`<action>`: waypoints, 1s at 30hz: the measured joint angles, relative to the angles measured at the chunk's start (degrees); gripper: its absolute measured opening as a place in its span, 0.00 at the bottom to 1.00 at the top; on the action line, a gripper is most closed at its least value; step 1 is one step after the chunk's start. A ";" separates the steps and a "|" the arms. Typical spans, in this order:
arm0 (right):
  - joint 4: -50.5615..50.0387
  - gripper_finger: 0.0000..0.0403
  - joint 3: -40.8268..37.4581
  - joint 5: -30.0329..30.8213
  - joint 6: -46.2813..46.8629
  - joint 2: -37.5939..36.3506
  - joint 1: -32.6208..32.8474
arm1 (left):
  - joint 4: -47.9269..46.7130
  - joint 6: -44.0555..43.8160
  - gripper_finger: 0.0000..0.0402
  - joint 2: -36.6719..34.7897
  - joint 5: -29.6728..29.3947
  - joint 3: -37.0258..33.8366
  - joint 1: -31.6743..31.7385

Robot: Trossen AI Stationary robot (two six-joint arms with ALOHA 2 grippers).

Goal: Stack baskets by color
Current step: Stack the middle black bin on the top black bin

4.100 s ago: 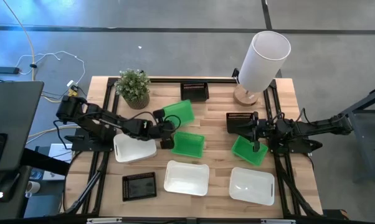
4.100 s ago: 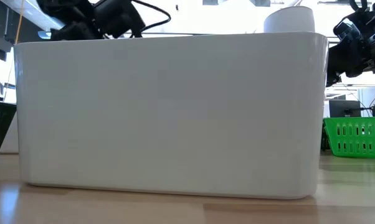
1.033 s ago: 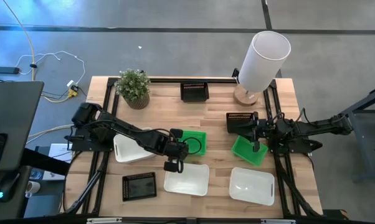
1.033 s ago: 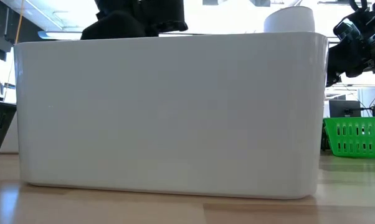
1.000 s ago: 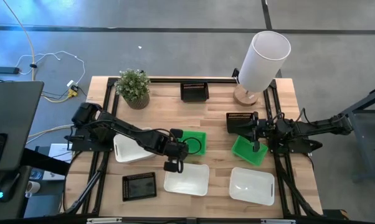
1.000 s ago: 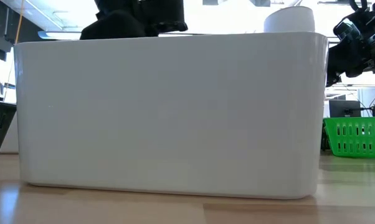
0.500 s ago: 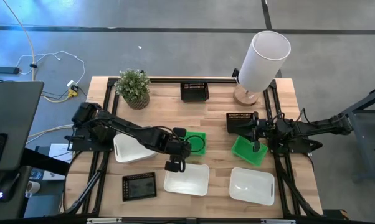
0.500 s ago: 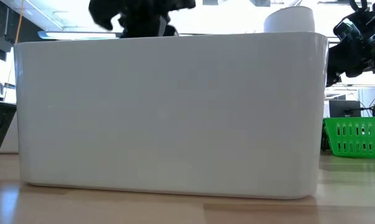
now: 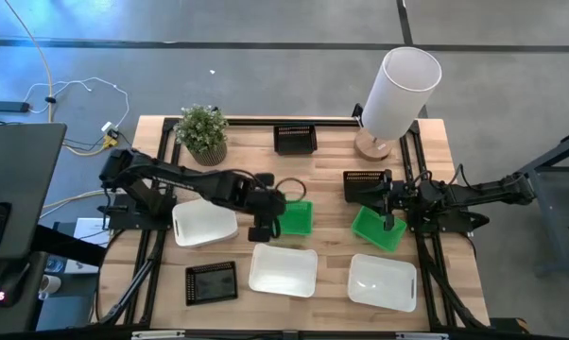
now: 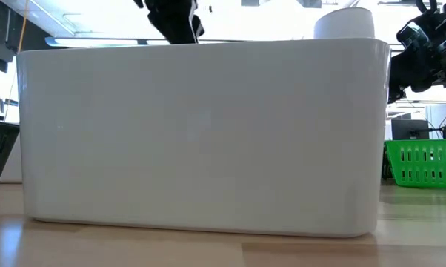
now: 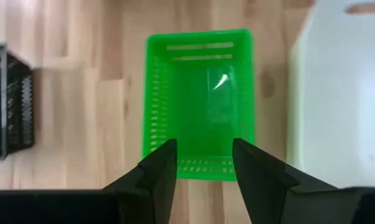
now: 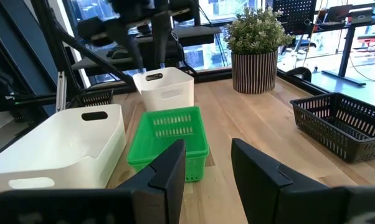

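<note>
On table — green baskets [image 9: 295,217]: 2 | white: 3 | black: 3 | left gripper [image 9: 259,229] — fingers apart, empty

Robotics lab or test bay, not a home. Pale wooden slatted bench [image 9: 327,170] standing on a bare grey concrete floor [image 9: 266,66], black metal framing along its edges. Two dark jointed robot arms [image 9: 171,179] mounted at opposite sides. Loose white and yellow cables [image 9: 72,90] trailing across the floor toward a dark monitor-like panel [image 9: 15,189] on the left. Right wrist view: large windows [image 12: 225,12] behind, further desks and black frames [image 12: 299,12] beyond them, office-style. Staged props on the bench: tall white cylinder lamp [image 9: 401,87], small potted green plant [image 9: 202,132].
</note>
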 joint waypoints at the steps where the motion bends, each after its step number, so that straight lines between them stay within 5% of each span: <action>1: -0.02 0.29 0.02 0.00 0.01 0.00 0.00 | -0.30 -0.46 0.35 -0.28 0.10 0.00 0.42; 10: 0.00 0.29 0.02 0.00 0.74 -0.03 0.00 | 4.47 -5.74 0.35 -0.85 6.36 -6.23 1.79; 16: 0.16 0.29 0.02 0.02 5.63 -0.09 -0.02 | 10.82 -10.39 0.35 -3.43 5.16 -12.43 1.75; 25: 8.13 0.29 1.86 3.78 -9.71 0.14 0.00 | 15.64 -11.97 0.35 -12.73 3.45 -17.87 1.33; 30: 9.28 0.29 5.20 12.94 -11.99 0.81 0.00 | 16.21 -12.17 0.35 -20.41 1.90 -22.90 1.42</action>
